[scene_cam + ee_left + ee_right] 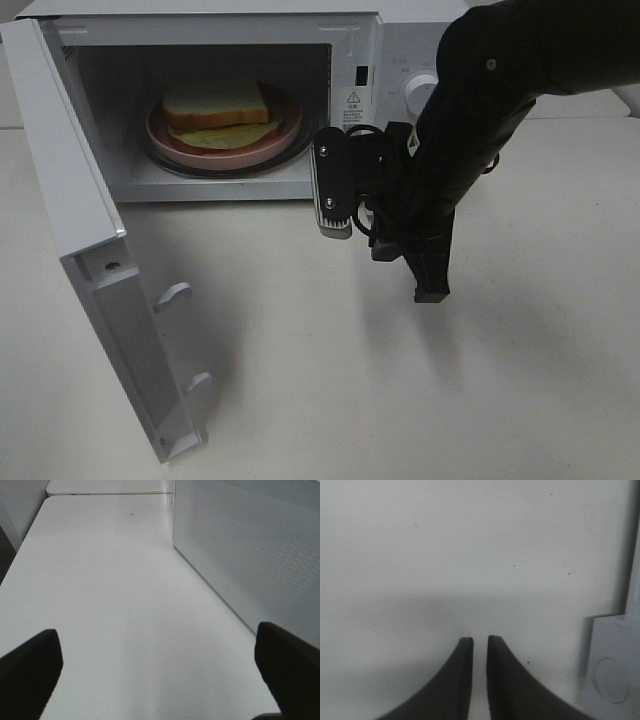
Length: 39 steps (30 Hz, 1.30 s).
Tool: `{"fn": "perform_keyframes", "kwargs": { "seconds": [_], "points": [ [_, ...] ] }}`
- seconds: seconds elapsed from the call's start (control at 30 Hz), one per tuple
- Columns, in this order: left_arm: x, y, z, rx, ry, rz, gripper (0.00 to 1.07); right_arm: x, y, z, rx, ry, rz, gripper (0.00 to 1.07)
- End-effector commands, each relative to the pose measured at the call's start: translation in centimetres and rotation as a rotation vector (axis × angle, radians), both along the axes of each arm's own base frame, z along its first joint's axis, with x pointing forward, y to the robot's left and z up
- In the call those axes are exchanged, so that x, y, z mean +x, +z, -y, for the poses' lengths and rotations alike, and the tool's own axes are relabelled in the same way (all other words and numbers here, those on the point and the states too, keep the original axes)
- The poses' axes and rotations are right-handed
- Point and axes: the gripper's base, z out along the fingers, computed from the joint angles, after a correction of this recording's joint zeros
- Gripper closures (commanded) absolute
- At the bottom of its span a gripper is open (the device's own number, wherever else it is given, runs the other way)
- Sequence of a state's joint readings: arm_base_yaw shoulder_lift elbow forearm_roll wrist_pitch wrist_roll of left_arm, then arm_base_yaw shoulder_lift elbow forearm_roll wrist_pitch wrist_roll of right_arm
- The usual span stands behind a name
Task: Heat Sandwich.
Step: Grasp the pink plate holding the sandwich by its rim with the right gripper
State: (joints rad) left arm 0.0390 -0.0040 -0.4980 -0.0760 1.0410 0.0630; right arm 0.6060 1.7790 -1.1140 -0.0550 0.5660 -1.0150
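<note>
The sandwich [215, 105], white bread over a pale yellow-green filling, lies on a round pink plate [291, 128] inside the open microwave [340, 60]. My right gripper [431, 292] points down at the table in front of the microwave's right half, outside the cavity. In the right wrist view the right gripper [480, 641] shows a narrow gap between its dark fingers, with nothing in it. My left gripper [160, 655] is wide open and empty over bare table, beside the microwave's perforated side wall [250, 545]. The left arm does not show in the exterior high view.
The microwave door [90, 250] swings out far to the left, its latch hooks [175, 295] jutting out to the right. A dial [418, 90] sits on the control panel behind my right arm. A white moulded corner [610, 675] shows beside the right gripper.
</note>
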Motion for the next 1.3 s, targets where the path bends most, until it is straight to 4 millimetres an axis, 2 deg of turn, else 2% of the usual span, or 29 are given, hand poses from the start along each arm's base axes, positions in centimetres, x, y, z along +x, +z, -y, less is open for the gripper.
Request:
{"fn": "perform_keyframes", "kwargs": {
  "seconds": [0.03, 0.07, 0.1, 0.13, 0.17, 0.2, 0.23, 0.27, 0.3, 0.4, 0.5, 0.77, 1.0, 1.3],
  "points": [
    [-0.3, -0.1, 0.0, -0.001, 0.0, 0.024, 0.05, 0.4, 0.5, 0.1, -0.032, 0.084, 0.064, 0.82],
    [-0.3, -0.1, 0.0, -0.001, 0.0, 0.024, 0.05, 0.5, 0.5, 0.1, -0.033, 0.09, 0.075, 0.78],
    [-0.3, -0.1, 0.0, -0.001, 0.0, 0.024, 0.05, 0.6, 0.6, 0.1, -0.033, 0.096, 0.088, 0.66],
    [-0.3, -0.1, 0.0, -0.001, 0.0, 0.024, 0.05, 0.6, 0.6, 0.1, -0.033, 0.096, 0.088, 0.66],
    [-0.3, -0.1, 0.0, -0.001, 0.0, 0.024, 0.05, 0.6, 0.6, 0.0, -0.027, 0.096, 0.096, 0.59],
    [-0.3, -0.1, 0.0, -0.001, 0.0, 0.024, 0.05, 0.7, 0.6, 0.0, -0.022, 0.094, 0.101, 0.51],
    [-0.3, -0.1, 0.0, -0.001, 0.0, 0.024, 0.05, 0.7, 0.7, -0.1, -0.017, 0.095, 0.108, 0.36],
    [-0.3, -0.1, 0.0, -0.001, 0.0, 0.024, 0.05, 0.8, 0.7, -0.1, -0.016, 0.096, 0.109, 0.29],
    [-0.3, -0.1, 0.0, -0.001, 0.0, 0.024, 0.05, 0.8, 0.7, -0.1, -0.016, 0.096, 0.109, 0.29],
    [-0.3, -0.1, 0.0, -0.001, 0.0, 0.024, 0.05, 0.8, 0.7, -0.2, -0.002, 0.092, 0.121, 0.09],
    [-0.3, -0.1, 0.0, -0.001, 0.0, 0.024, 0.05, 0.8, 0.7, -0.3, -0.003, 0.096, 0.121, 0.06],
    [-0.3, -0.1, 0.0, -0.001, 0.0, 0.024, 0.05, 1.1, 1.2, -0.5, 0.002, 0.111, 0.145, 0.09],
    [-0.3, -0.1, 0.0, -0.001, 0.0, 0.024, 0.05, 2.2, 3.2, -1.3, 0.037, 0.115, 0.206, 0.1],
    [-0.3, -0.1, 0.0, -0.001, 0.0, 0.024, 0.05, 3.7, 3.7, -2.4, 0.054, 0.121, 0.24, 0.12]
  ]
}}
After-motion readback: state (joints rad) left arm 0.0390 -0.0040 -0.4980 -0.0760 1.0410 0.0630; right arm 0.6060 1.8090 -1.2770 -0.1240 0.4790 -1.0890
